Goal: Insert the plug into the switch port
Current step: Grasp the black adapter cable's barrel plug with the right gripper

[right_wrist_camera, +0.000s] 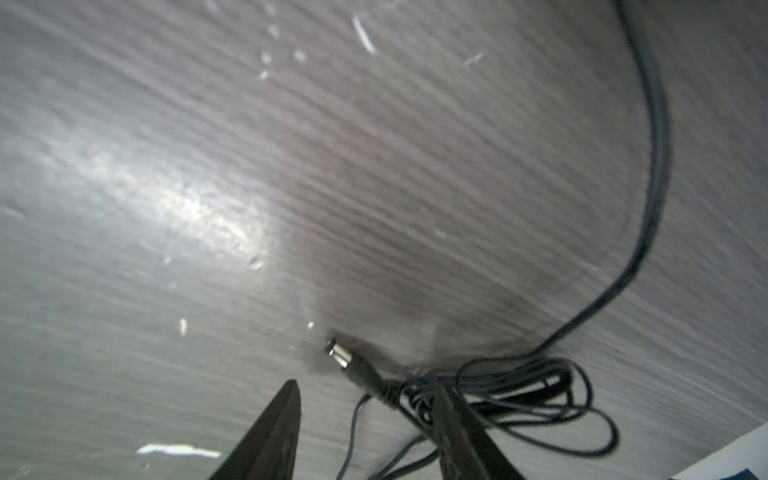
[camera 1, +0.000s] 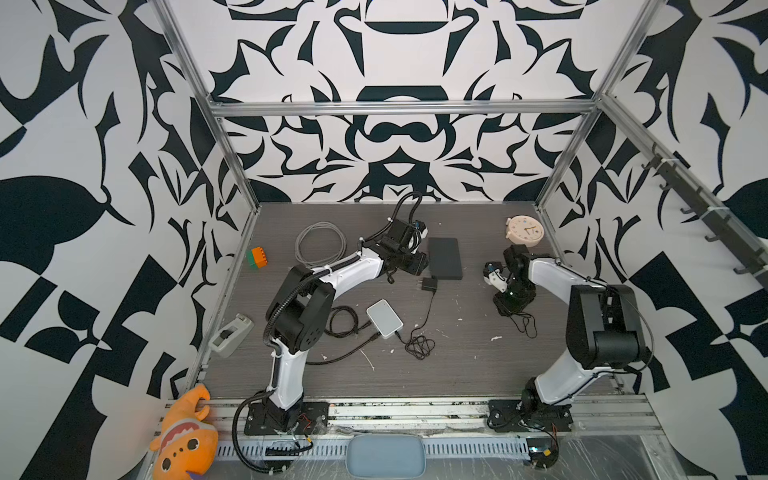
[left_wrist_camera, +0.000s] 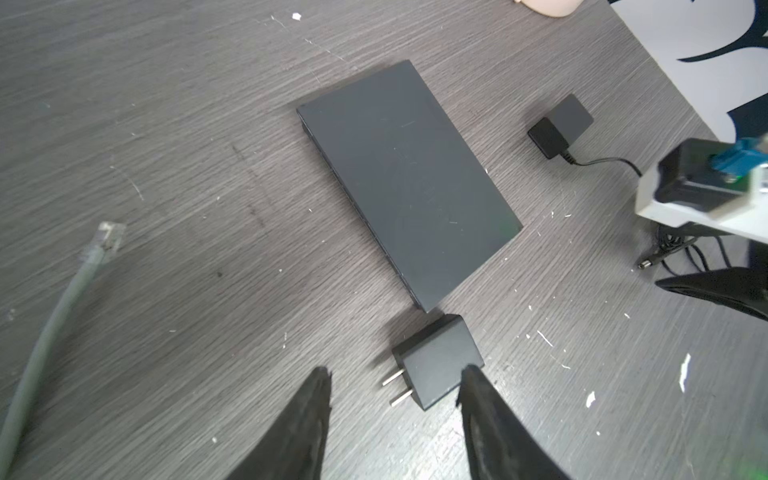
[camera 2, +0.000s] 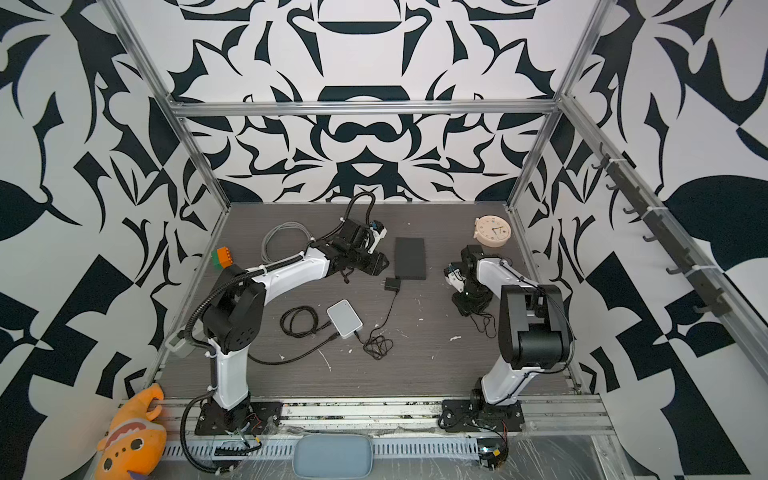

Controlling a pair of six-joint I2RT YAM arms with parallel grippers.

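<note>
Grey wood-grain table [camera 1: 457, 374], walled in a black-and-white pattern, with two arms mounted at its near edge.

1. Switch [camera 1: 445, 257]: flat black box lying mid-table toward the back, between the two arms' working ends. A row of ports shows faintly along one long side in the left wrist view. Where the power socket sits cannot be told.

2. Plug [right_wrist_camera: 343, 355]: small metal-tipped barrel plug lying on the table at the end of a tangled thin black cord [right_wrist_camera: 519, 395], apart from the switch and off its right side. It is judged the task's piece, since the right arm attends it.

3. Right gripper [right_wrist_camera: 365, 388]: lowered over the tangle, jaws apart, nothing clamped. The plug lies just ahead of the tips, and one finger crosses the cord loops. This placement suits closing on the plug body behind its metal tip.

4. Left gripper [left_wrist_camera: 395, 372]: jaws apart and empty, hovering by the switch's near corner, probably to steady the box during insertion.

5. Power adapter [left_wrist_camera: 436, 365]: black, two-pronged, just beside that corner and below the left tips. They do not touch it.

6. Second adapter [left_wrist_camera: 561, 122]: on the switch's far side from the left arm, its cord running toward the tangle.

7. Network cable [camera 1: 320, 245], white box [camera 1: 384, 318] and clock [camera 1: 524, 229]: set aside, uninvolved.
</note>
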